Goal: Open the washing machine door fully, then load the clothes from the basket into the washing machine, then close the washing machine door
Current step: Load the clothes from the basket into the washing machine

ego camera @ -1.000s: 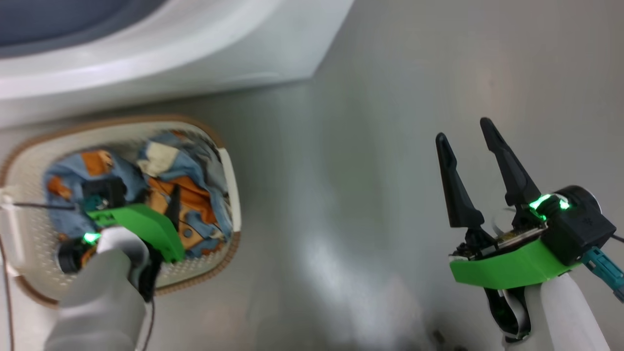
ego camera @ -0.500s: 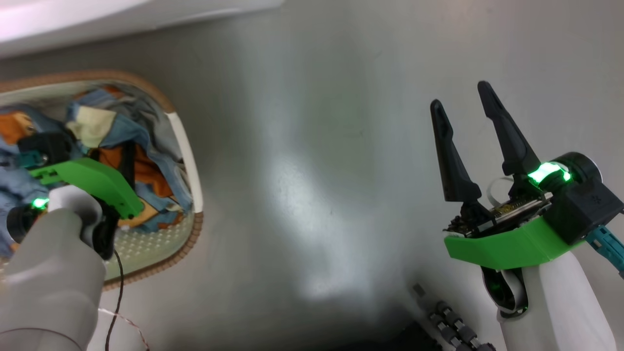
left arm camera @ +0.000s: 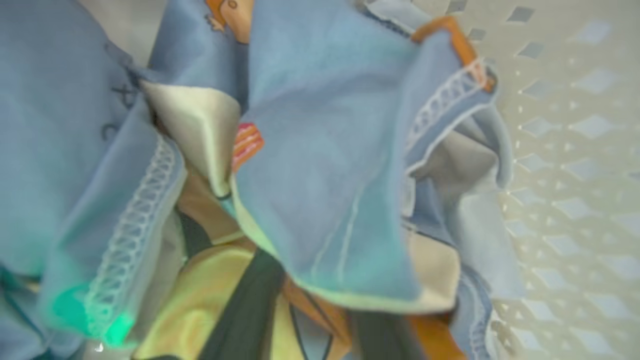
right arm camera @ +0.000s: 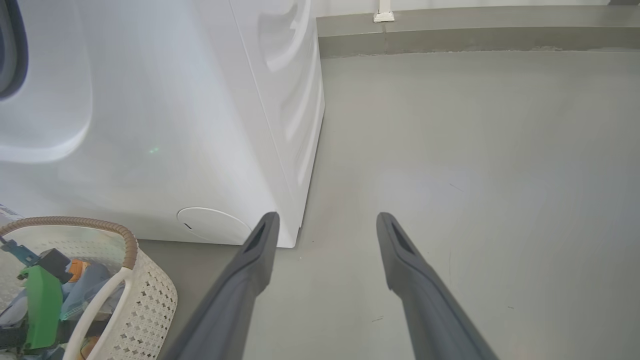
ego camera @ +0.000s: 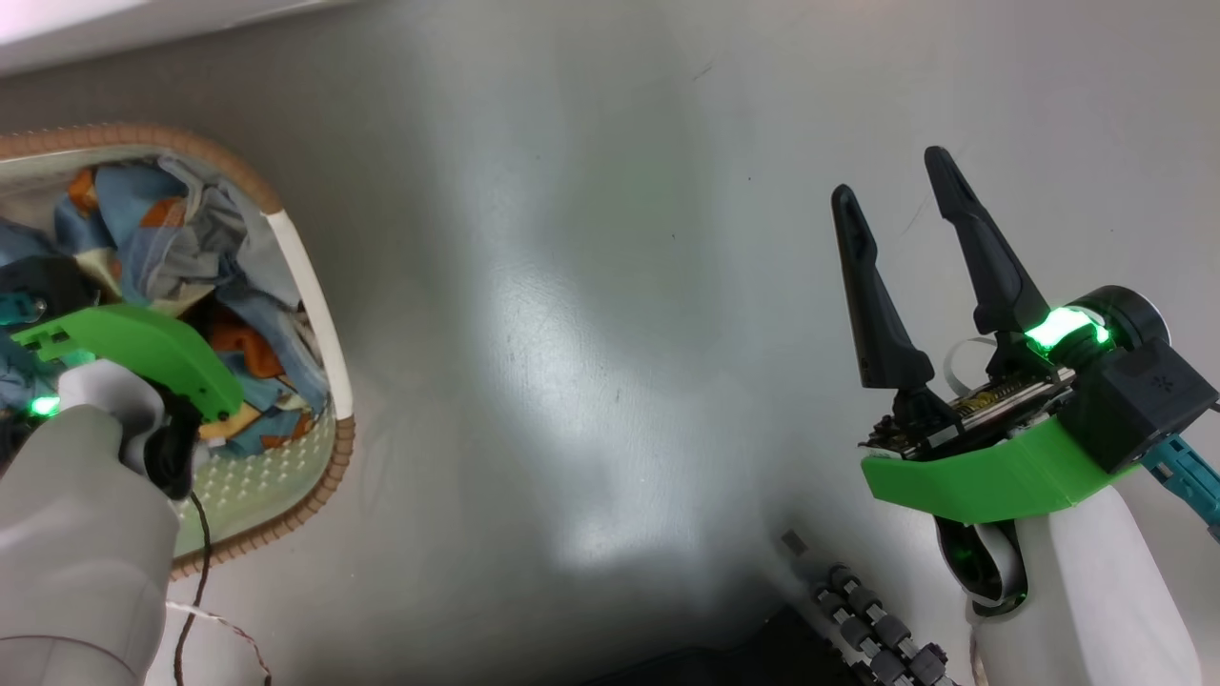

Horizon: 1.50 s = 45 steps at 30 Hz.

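The cream basket with its brown rim stands on the floor at the left, and its perforated wall appears in the right wrist view. The light blue and orange clothes lie bunched inside. My left gripper is pushed down into the clothes. Its dark fingers stand close together with fabric between them and folds over the tips. My right gripper hangs open over bare floor, far right of the basket. The white washing machine stands behind the basket. Its door is out of view.
A round cap sits low on the machine's front. A thin wire trails past the basket's near rim. A wheel with grey rollers shows at the bottom edge. Grey floor spreads between the arms, up to a wall skirting.
The head camera has swung, so the basket sits further left in the picture and the machine has slid out at the top. My left gripper has closed into the clothes. The right gripper has sunk a little, still open.
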Tool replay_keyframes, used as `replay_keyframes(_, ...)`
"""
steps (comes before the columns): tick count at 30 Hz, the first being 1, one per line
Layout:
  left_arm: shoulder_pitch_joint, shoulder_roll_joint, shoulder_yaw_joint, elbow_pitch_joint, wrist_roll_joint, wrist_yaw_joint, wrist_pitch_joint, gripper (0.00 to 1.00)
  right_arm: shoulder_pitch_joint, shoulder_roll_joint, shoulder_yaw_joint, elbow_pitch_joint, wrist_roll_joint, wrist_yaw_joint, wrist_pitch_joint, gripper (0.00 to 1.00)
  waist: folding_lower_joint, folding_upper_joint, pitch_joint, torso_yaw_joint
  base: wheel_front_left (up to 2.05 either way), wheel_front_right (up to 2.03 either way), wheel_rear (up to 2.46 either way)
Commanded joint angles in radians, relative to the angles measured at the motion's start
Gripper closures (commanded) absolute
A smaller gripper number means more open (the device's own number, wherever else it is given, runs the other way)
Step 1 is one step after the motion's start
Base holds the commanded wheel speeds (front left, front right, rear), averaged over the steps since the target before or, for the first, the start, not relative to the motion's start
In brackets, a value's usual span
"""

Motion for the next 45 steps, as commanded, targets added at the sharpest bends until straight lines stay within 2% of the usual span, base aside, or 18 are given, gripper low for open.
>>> replay_keyframes(1, 0.024, 0.03, 0.017, 0.004, -0.003, -0.002, 0.002, 1.0, 0.02, 0.0, 0.019, -0.022, 0.014, 0.002, -0.007, 0.0, 0.0, 0.0, -0.004, 0.001, 0.0, 0.0, 0.0)
replay_keyframes(7, 0.039, 0.021, 0.008, 0.008, 0.0, -0.002, -0.01, 1.0, 0.02, 0.0, 0.018, -0.019, 0.011, 0.002, -0.007, 0.0, 0.0, 0.0, -0.021, 0.012, 0.0, 0.0, 0.0)
replay_keyframes(14, 0.066, -0.001, -0.014, 0.01, 0.016, -0.002, -0.089, 1.0, 0.03, 0.0, 0.012, -0.007, -0.003, 0.002, -0.007, 0.0, 0.0, 0.0, -0.077, 0.047, 0.0, 0.0, 0.0)
replay_keyframes(24, 0.125, -0.039, -0.04, 0.01, 0.034, -0.002, -0.213, 1.0, 0.062, 0.0, 0.012, 0.038, -0.039, 0.002, -0.007, 0.0, 0.0, 0.0, -0.212, 0.118, 0.0, 0.0, 0.0)
replay_keyframes(31, 0.185, -0.056, -0.035, -0.02, 0.045, -0.001, -0.243, 1.0, 0.098, 0.0, 0.003, 0.072, -0.059, 0.002, 0.002, 0.0, 0.0, 0.0, -0.328, 0.162, 0.0, 0.0, 0.0)
replay_keyframes(45, 0.445, -0.053, 0.131, -0.381, 0.17, 0.067, -0.244, 1.0, 0.223, 0.0, -0.032, 0.111, -0.06, 0.002, 0.042, 0.0, 0.0, 0.0, -0.597, 0.238, 0.0, 0.0, 0.0)
